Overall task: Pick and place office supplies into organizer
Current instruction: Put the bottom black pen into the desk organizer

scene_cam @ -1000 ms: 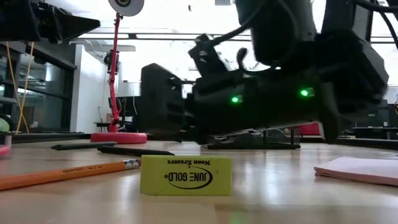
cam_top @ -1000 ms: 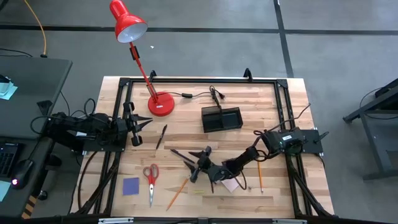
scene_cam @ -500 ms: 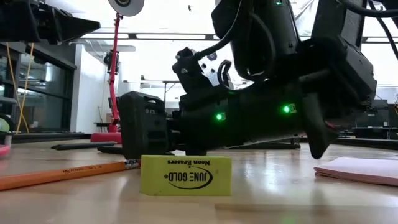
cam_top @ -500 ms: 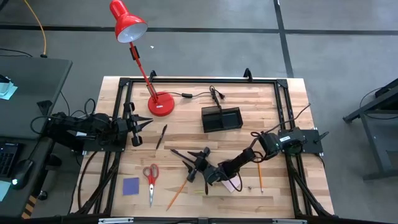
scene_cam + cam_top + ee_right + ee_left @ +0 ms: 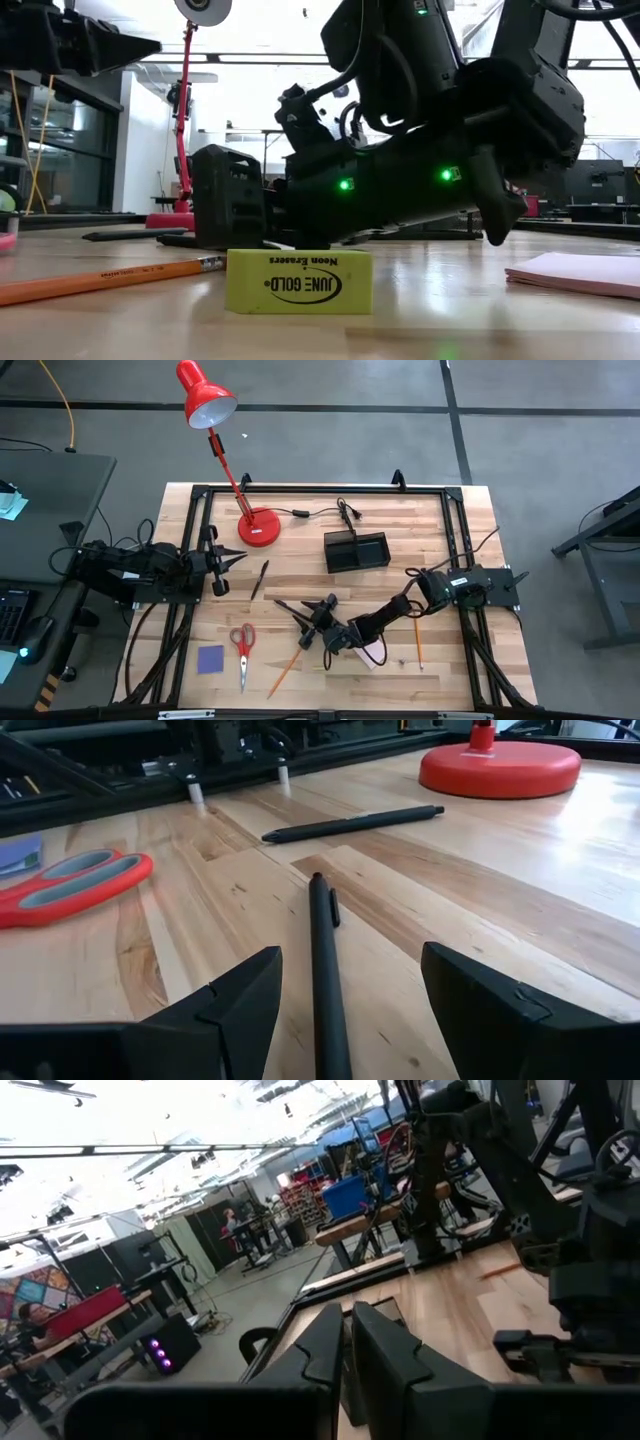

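Office supplies lie loose on the desk (image 5: 420,530); the organizer (image 5: 356,551) stands toward the far edge, right of the red lamp base (image 5: 259,527). Whether anything lies in its compartments cannot be made out.

Hidden or cut off: in the high view the right arm covers most of the pink pad (image 5: 372,657), and the black pen (image 5: 325,982) it addresses shows only as a thin line. In the low view the arm's dark body blocks the middle of the desk.

Pose: the right end effector (image 5: 322,622) is low at mid-desk, fingers spread wide and released, the pen lying between them untouched. The left end effector (image 5: 226,563) is held at the desk's left edge, fingers clenched on nothing.

View differences: the right wrist view shows a second pen (image 5: 352,822) and the scissors (image 5: 73,884) beyond. The low view alone makes the yellow eraser (image 5: 299,281) legible, beside a pencil (image 5: 100,276). The high view alone shows the whole blue pad (image 5: 210,659).
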`<state>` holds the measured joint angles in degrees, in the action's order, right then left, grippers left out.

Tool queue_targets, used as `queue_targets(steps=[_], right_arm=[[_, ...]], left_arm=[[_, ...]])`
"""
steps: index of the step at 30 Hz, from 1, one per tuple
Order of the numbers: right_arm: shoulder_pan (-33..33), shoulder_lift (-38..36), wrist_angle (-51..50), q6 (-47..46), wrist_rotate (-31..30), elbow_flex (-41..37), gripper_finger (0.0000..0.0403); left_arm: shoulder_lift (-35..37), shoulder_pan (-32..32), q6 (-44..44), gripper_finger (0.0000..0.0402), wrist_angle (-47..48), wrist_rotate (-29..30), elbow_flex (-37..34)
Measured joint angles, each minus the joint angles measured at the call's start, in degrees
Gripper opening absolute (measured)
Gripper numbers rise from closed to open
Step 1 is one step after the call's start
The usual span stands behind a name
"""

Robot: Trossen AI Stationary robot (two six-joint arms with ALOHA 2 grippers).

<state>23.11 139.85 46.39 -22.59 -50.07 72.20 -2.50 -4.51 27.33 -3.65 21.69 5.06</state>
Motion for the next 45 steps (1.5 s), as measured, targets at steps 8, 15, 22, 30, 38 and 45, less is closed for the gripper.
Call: queue_targets(steps=[8, 15, 22, 30, 38, 45], right_arm=[[0.0, -0.1, -3.2, -1.9, 0.6, 0.0, 0.0236], [-0.1, -0.1, -7.3, -3.9, 1.7, 0.0, 0.0236], [-0.3, -0.2, -17.6, -6.2, 1.7, 3.5, 0.0236], [-0.3, 0.0, -18.8, -6.7, 1.5, 3.9, 0.0236], [-0.5, 0.4, -17.6, -4.9, 3.4, 3.9, 0.0160], [-1.0, 0.3, -17.2, -3.2, 5.8, 3.9, 0.0024]], left_arm=[[0.0, 0.0, -0.4, 0.0019, 0.8, 0.0, 0.0], [0.0, 0.0, -0.7, 0.0019, 0.8, 0.0, 0.0], [0.0, 0.0, -0.7, 0.0019, 0.8, 0.0, 0.0], [0.0, 0.0, -0.7, 0.0019, 0.9, -0.1, 0.0], [0.0, 0.0, -0.7, 0.0019, 1.4, -0.3, 0.0], [0.0, 0.0, -0.7, 0.0019, 2.4, -0.3, 0.0]])
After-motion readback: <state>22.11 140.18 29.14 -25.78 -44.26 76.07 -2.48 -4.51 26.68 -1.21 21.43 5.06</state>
